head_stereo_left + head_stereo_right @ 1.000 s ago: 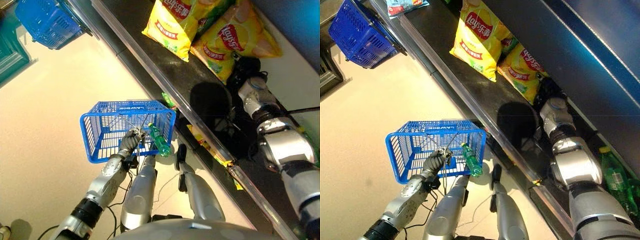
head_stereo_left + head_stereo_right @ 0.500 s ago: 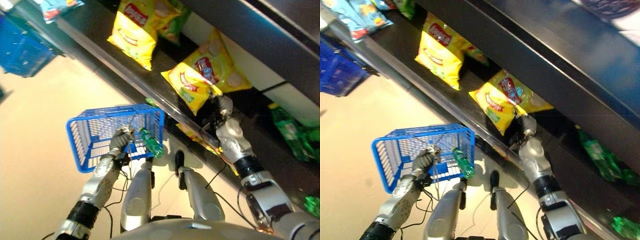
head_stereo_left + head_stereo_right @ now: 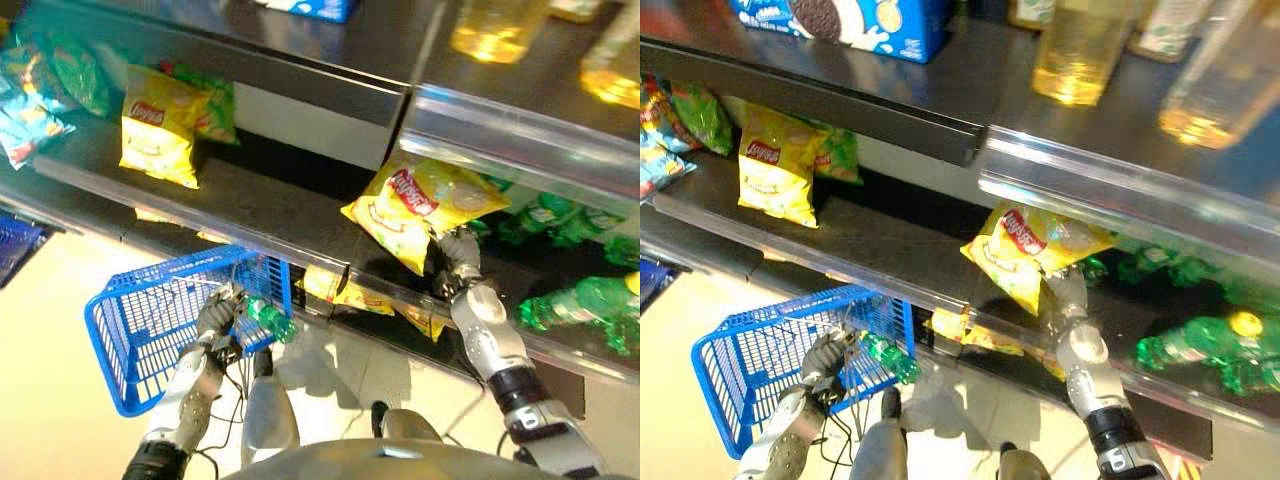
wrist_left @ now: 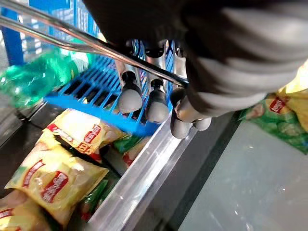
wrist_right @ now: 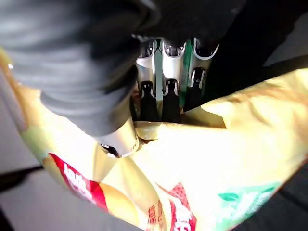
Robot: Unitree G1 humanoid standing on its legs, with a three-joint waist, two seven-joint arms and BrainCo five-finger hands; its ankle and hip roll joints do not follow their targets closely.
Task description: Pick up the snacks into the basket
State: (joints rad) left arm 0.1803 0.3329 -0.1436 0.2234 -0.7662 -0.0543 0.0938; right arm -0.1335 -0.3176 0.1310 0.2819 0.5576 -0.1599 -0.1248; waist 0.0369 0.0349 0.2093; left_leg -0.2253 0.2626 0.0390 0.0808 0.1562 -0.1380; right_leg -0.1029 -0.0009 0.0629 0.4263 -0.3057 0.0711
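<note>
Now the left hand [image 3: 222, 318] has its fingers curled round the wire handle of the blue basket [image 3: 130, 345], with a green bottle [image 3: 266, 320] probably inside. Over at the shelf [image 3: 250, 215], the right hand [image 3: 455, 265] pinches a yellow chip bag [image 3: 415, 205]. Next, carry it across and drop it in.

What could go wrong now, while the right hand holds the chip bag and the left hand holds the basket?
1. The right hand pinches only one edge of the yellow chip bag, so the bag might slip or tear.
2. The blue basket hangs tilted from its wire handle in the left hand, off to one side of the bag; a drop could miss it.
3. A green bottle lies at the basket's edge and may roll out.
</note>
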